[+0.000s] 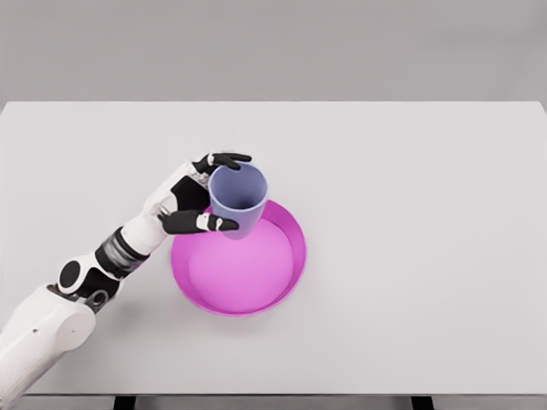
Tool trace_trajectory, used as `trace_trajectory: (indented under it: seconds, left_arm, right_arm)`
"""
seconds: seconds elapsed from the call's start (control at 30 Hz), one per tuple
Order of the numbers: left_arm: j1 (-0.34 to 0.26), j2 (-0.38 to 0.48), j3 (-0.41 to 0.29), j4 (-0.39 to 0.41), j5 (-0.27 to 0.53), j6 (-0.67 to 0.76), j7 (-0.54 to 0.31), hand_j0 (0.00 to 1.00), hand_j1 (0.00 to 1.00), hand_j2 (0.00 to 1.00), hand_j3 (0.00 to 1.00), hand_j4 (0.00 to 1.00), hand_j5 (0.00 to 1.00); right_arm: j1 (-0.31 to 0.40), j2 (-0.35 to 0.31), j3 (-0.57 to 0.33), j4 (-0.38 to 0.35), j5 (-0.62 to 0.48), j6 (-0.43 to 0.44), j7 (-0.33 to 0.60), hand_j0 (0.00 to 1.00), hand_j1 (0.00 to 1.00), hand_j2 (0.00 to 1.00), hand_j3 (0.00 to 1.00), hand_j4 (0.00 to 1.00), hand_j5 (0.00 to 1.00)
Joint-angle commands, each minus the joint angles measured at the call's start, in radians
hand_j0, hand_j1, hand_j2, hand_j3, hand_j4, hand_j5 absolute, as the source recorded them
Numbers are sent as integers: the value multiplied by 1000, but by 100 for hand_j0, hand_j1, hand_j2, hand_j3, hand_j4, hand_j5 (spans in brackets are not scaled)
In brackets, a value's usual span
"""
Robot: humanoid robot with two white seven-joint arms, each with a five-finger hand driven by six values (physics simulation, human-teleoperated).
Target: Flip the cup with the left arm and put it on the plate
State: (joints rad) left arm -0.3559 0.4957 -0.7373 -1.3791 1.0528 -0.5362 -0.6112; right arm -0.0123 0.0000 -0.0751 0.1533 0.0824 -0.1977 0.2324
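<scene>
The lavender cup [238,200] is upright with its mouth open to the top, at the far left part of the magenta plate [256,295]. I cannot tell if its base touches the plate. The left hand [190,199] grips the cup, fingers [224,160] and thumb wrapped around its wall. The plate lies near the middle of the white table [427,213], a little closer to the front edge.

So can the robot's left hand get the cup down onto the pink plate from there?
Probably yes. The left hand already grips the cup, mouth up, over the plate's upper-left rim, and nothing else sits in the plate.
</scene>
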Motion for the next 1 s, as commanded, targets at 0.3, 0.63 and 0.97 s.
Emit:
trace_trajectory:
  seconds: [0.3,0.63,0.97]
  left_arm:
    - [5,-13,-19,34,3,-5,0,74,74,74,74,74,74]
    - [3,-11,-11,28,3,-7,0,99,99,99,99,99,99]
    - [-37,211,1,-147,107,-5,0,100,100,100,100,100,100]
  right_arm:
    - [0,0,0,0,0,0,1,100,100,100,100,100,100]
    - [0,0,0,0,0,0,1,100,100,100,100,100,100]
    - [0,0,0,0,0,0,-1,100,100,100,100,100,100]
